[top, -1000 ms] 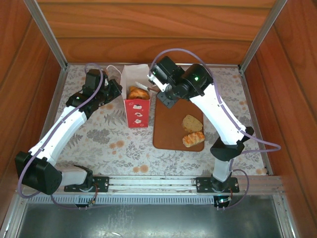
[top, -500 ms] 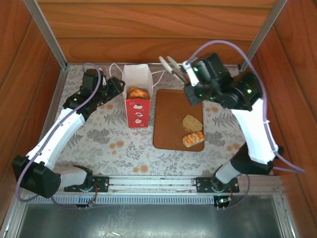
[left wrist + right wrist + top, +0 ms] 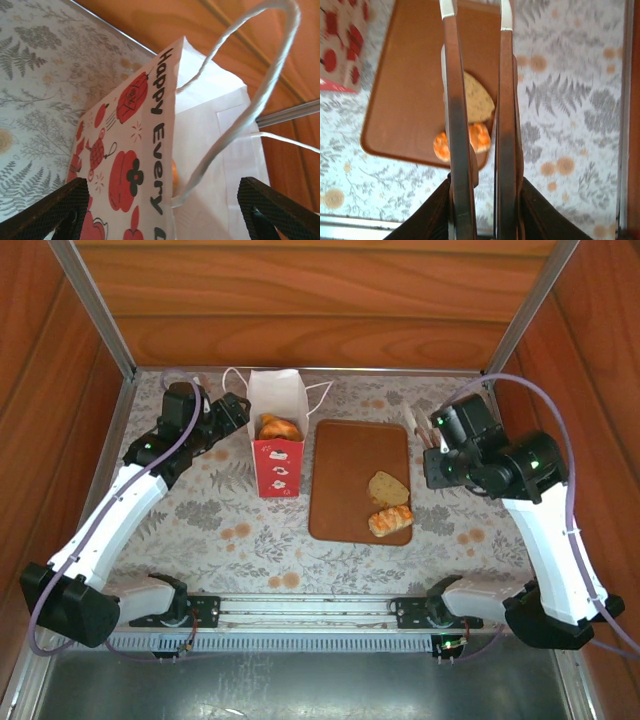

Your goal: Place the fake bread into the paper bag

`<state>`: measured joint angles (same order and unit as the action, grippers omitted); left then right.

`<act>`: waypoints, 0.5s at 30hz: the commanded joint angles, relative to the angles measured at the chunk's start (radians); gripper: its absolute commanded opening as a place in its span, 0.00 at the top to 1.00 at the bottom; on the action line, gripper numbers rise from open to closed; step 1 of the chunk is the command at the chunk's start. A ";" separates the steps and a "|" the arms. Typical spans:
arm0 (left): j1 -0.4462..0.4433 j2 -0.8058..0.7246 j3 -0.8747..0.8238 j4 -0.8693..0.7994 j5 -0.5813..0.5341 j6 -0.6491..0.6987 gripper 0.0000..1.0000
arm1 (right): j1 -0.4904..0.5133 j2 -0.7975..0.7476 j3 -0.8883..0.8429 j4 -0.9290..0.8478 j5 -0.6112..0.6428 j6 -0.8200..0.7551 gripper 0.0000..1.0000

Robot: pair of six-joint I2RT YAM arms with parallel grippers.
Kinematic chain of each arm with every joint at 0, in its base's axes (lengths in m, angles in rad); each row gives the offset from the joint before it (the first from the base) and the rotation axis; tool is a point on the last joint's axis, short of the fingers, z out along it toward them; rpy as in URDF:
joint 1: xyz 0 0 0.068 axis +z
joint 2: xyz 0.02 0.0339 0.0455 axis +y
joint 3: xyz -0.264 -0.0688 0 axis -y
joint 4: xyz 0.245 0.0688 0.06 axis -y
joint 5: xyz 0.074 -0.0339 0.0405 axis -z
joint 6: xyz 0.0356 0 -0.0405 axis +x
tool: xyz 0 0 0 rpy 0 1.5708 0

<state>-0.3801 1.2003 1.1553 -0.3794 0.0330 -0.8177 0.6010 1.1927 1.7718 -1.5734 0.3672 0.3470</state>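
From above, a flowered tabletop [image 3: 230, 530] between wooden walls [image 3: 320, 310] bears one paper bag [image 3: 277, 455] with golden bread [image 3: 278, 427] inside (count unclear). Right of the bag, one board [image 3: 345, 480] holds two pieces, a slice [image 3: 387, 487] and a glazed roll [image 3: 390, 520]. The left gripper [image 3: 232, 410] is just left of the bag, the right gripper [image 3: 425, 430] well to its right. On the left wrist, the fingers [image 3: 55, 212] are spread wide and the bag [image 3: 145, 150] stands between them. On the right wrist, the long fingers [image 3: 455, 100] are slightly apart and empty.

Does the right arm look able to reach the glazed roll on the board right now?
Probably yes: the right gripper hangs nearly shut beside the board, and the glazed roll lies uncovered at its near right corner.
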 commanded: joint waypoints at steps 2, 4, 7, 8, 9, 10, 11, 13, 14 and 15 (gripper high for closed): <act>0.001 -0.018 -0.016 0.023 -0.048 0.027 0.15 | -0.016 -0.042 -0.156 0.018 -0.090 0.136 0.67; 0.000 -0.015 -0.017 0.030 -0.048 0.032 0.14 | -0.017 -0.055 -0.233 0.026 -0.137 0.172 0.67; 0.003 -0.007 -0.017 0.035 -0.045 0.040 0.14 | -0.017 -0.072 -0.330 0.027 -0.191 0.219 0.68; 0.005 -0.003 -0.018 0.036 -0.044 0.042 0.14 | -0.017 -0.083 -0.361 0.030 -0.200 0.233 0.68; 0.007 0.002 -0.019 0.036 -0.041 0.044 0.14 | -0.018 -0.096 -0.386 0.032 -0.210 0.243 0.68; 0.010 0.005 -0.021 0.038 -0.039 0.046 0.13 | -0.018 -0.107 -0.417 0.033 -0.223 0.254 0.68; 0.011 0.008 -0.022 0.039 -0.038 0.046 0.13 | -0.017 -0.118 -0.444 0.033 -0.232 0.262 0.68; 0.015 0.016 -0.026 0.043 -0.034 0.049 0.13 | -0.017 -0.128 -0.486 0.028 -0.258 0.271 0.68; 0.019 0.023 -0.026 0.046 -0.031 0.048 0.13 | -0.018 -0.132 -0.503 0.023 -0.272 0.278 0.67; 0.021 0.025 -0.028 0.047 -0.026 0.049 0.13 | -0.017 -0.134 -0.514 0.020 -0.281 0.281 0.68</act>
<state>-0.3717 1.2106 1.1446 -0.3553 0.0040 -0.7891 0.5926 1.0779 1.2808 -1.5490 0.1410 0.5751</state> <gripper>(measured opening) 0.870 0.328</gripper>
